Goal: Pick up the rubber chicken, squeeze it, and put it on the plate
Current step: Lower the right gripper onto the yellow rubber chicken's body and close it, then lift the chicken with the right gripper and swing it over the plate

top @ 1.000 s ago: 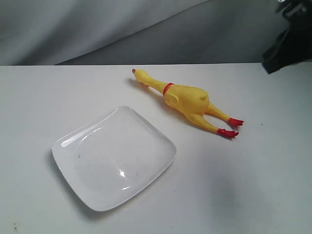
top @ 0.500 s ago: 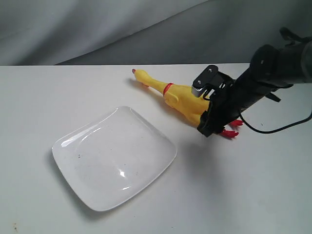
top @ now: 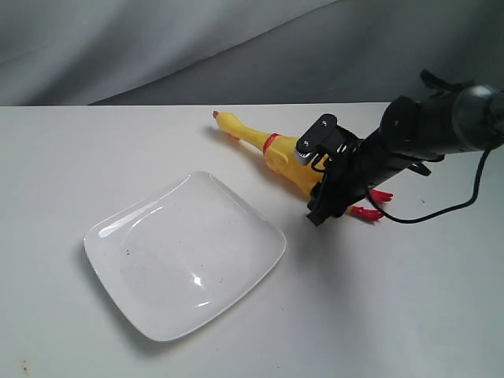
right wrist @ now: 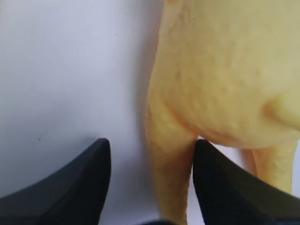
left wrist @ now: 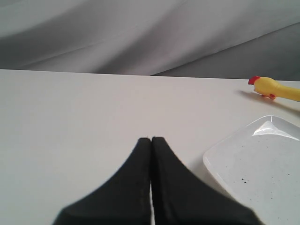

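While the glossy white squarish plate point(top: 177, 260) is sitting bare up front and the left gripper point(left wrist: 151, 140) is being kept shut, the right gripper point(right wrist: 151, 150), swung in within the last second, is being held open astride one leg of the long yellow rubber chicken point(top: 283, 153) lying just beyond it, so a grab's being set up. Long axis diagonal: red feet near-right, head pointing far-left.

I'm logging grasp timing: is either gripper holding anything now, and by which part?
Nothing is held yet. The right gripper is open, straddling one leg of the rubber chicken without clamping it. The left gripper is shut on nothing.
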Robot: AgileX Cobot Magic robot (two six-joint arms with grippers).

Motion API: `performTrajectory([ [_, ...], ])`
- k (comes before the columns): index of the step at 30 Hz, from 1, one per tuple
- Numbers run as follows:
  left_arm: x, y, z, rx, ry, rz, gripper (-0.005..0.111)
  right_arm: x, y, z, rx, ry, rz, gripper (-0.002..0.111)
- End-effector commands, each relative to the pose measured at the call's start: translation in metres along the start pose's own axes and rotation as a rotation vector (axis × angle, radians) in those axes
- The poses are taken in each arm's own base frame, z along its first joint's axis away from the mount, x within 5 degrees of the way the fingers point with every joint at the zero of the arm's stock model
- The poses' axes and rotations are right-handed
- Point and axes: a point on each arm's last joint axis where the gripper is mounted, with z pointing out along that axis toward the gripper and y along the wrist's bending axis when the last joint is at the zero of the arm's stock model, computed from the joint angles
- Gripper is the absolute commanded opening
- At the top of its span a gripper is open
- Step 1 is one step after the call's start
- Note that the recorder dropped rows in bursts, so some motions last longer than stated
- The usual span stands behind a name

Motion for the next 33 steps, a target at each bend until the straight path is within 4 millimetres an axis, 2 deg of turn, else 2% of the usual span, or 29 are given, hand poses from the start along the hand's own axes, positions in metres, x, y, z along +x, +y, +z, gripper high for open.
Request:
performTrajectory([
  [1, 0.001, 0.0, 0.0, 0.002, -0.006, -0.009, 0.0, 0.003, 0.0, 0.01, -0.001, 0.009, 0.014, 0.038],
  [4, 0.001, 0.0, 0.0, 0.002, -0.006, -0.009, 0.0, 0.004, 0.0, 0.011, -0.005, 0.012, 0.024, 0.019],
  [6, 0.001, 0.0, 0.0, 0.002, -0.006, -0.009, 0.0, 0.0, 0.0, 0.004, -0.006, 0.003, 0.024, 0.003],
  [7, 0.001, 0.0, 0.0, 0.002, -0.006, -0.009, 0.0, -0.002, 0.0, -0.001, -0.006, -0.004, 0.024, 0.0],
  [10, 0.001, 0.0, 0.0, 0.002, -0.006, -0.009, 0.0, -0.014, -0.001, -0.03, 0.0, -0.042, 0.021, 0.0],
  [16, 0.001, 0.0, 0.0, 0.002, -0.006, -0.011, 0.0, -0.038, 0.006, -0.117, 0.016, -0.162, 0.017, 0.0],
  [18, 0.001, 0.0, 0.0, 0.002, -0.006, -0.011, 0.0, -0.044, 0.017, -0.146, -0.002, -0.191, -0.007, 0.0],
  [23, 0.001, 0.0, 0.0, 0.002, -0.006, -0.011, 0.0, -0.055, 0.049, -0.197, -0.046, -0.269, -0.08, 0.0],
  [28, 0.001, 0.0, 0.0, 0.002, -0.006, -0.009, 0.0, -0.066, 0.082, -0.223, -0.097, -0.337, -0.133, 0.0],
  [31, 0.001, 0.0, 0.0, 0.002, -0.006, -0.009, 0.0, -0.072, 0.101, -0.224, -0.131, -0.347, -0.171, 0.0],
  [33, -0.002, 0.001, 0.0, -0.006, -0.037, 0.052, 0.0, -0.075, 0.112, -0.224, -0.153, -0.351, -0.2, 0.0],
])
